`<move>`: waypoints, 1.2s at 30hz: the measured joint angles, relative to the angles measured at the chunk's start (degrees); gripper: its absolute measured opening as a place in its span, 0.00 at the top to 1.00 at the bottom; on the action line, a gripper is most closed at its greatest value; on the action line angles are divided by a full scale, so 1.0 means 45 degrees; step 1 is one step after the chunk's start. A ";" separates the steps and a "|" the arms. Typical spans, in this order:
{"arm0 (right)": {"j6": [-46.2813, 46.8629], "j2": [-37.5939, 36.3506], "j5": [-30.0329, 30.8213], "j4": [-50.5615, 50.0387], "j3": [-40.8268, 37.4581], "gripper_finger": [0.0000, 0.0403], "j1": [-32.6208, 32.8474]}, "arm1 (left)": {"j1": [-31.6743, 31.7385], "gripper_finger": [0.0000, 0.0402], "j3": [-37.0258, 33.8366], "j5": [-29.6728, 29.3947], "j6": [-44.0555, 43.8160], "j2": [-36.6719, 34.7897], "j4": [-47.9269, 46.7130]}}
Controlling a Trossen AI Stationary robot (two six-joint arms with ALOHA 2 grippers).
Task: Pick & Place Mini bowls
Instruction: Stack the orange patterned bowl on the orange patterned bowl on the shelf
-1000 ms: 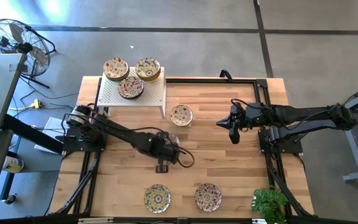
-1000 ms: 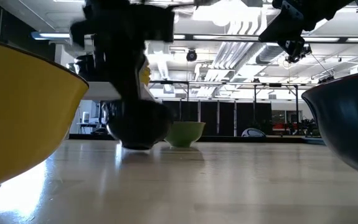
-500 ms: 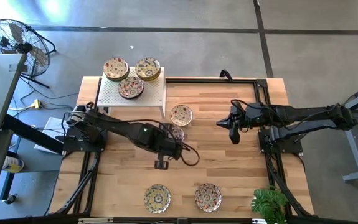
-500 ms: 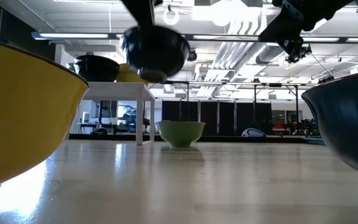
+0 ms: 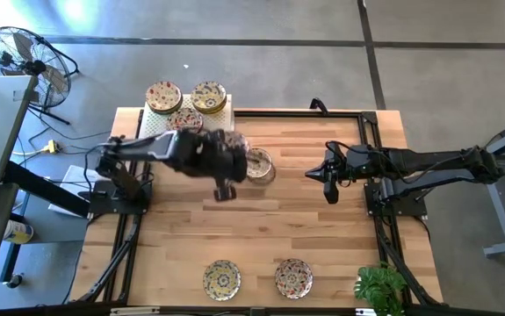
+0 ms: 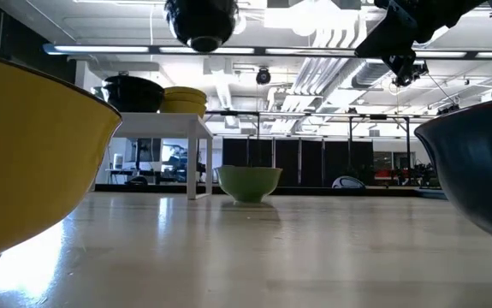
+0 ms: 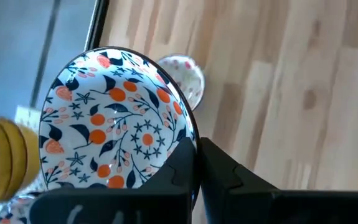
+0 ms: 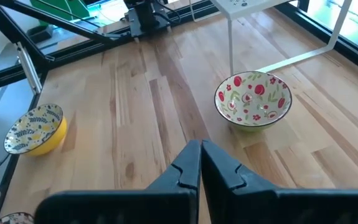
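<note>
Two matte black arms, left arm [image 5: 160, 151] and right arm [image 5: 428, 162], are showing slim jointed links and dark wedge-shaped fingers [image 8: 219, 171].

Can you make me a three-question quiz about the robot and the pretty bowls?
1. Where is the red-flowered bowl?
A. on the floor
B. on the table beside the white rack
C. on top of a yellow stack

2. How many front-edge bowls sit by the table's near side?
A. one
B. two
C. four

3. What is the left gripper doing?
A. open, empty
B. shut on the blue-and-orange bowl, in the air
C. lying on the table

Answers:
1 B: it stands on the wood next to the rack's leg.
2 B: just two show there from above.
3 B: its fingers pinch the rim; the right gripper hangs shut and empty.
</note>
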 joint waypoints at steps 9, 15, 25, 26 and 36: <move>0.0079 0.0005 0.0053 0.0005 0.0000 0.99 0.0005 | 0.2249 0.99 -0.0159 -0.0177 0.0001 -0.1029 -0.0139; 0.0098 0.0005 0.0339 0.0009 0.0000 0.99 0.0005 | 0.3288 0.99 -0.2462 -0.0511 -0.0424 -0.3364 -0.0116; 0.0029 0.0015 0.0607 0.1107 0.0000 0.99 0.0000 | 0.4614 0.99 -0.6198 -0.0852 -0.0507 -0.5890 0.0663; 0.0018 0.0015 0.0703 0.1207 0.0000 0.99 0.0000 | 0.4612 0.99 -0.6279 -0.0952 -0.0408 -0.5904 0.0746; -0.0268 0.0015 0.1765 0.2110 0.0005 0.99 0.0000 | 0.5125 0.99 -0.8391 -0.1546 0.0416 -0.5976 0.2098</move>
